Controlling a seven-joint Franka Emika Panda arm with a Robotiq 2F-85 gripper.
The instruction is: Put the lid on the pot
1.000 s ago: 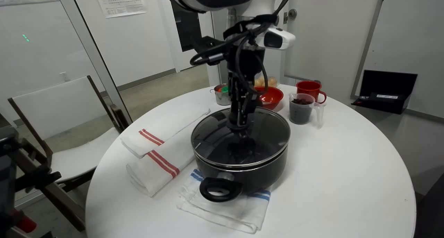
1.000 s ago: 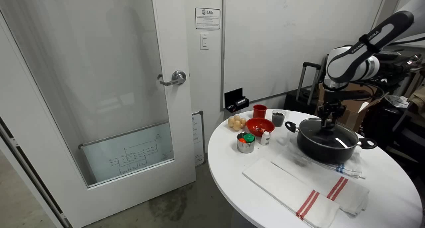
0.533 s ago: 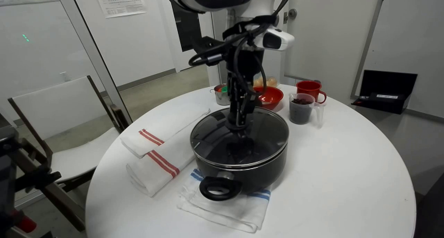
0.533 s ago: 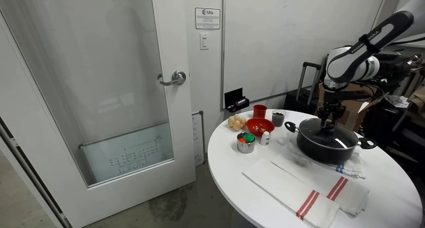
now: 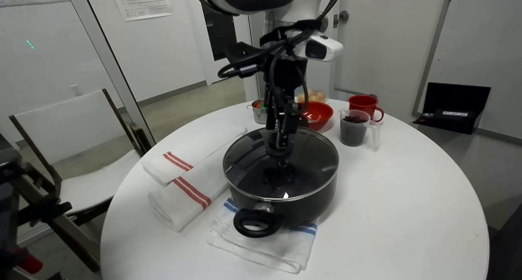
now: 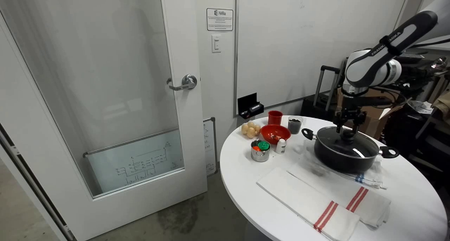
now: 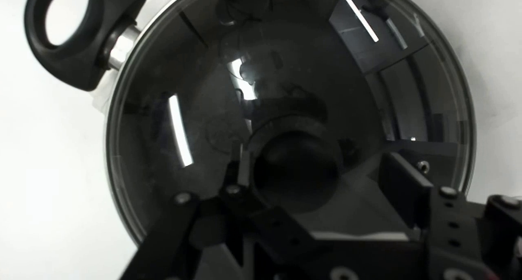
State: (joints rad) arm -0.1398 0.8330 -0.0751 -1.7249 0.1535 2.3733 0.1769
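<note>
The clear glass lid [image 5: 245, 162] rests level on the black pot [image 5: 304, 210], its metal rim meeting the pot's edge all round as far as I can see. At its centre stands the dark knob [image 7: 295, 170]. My gripper [image 7: 320, 170] is open around that knob, one finger on each side. In the wrist view the left finger [image 7: 244, 165] is close beside the knob; whether it touches cannot be told. A wide gap parts the knob from the right finger [image 7: 401, 186]. An exterior view also shows the gripper [image 6: 347, 128] straddling the knob from above.
A blue-striped towel [image 5: 265, 251] lies under the pot, and red-striped towels [image 5: 183, 198] lie beside it. Behind are a red bowl [image 6: 276, 132], a metal cup [image 6: 260, 155], a white bottle [image 6: 281, 147], a clear measuring cup [image 5: 353, 131] and a red mug [image 5: 363, 104].
The fingers have opened and let go of the knob. The lid has dropped slightly, and the narrow gap between its rim and the pot has gone.
</note>
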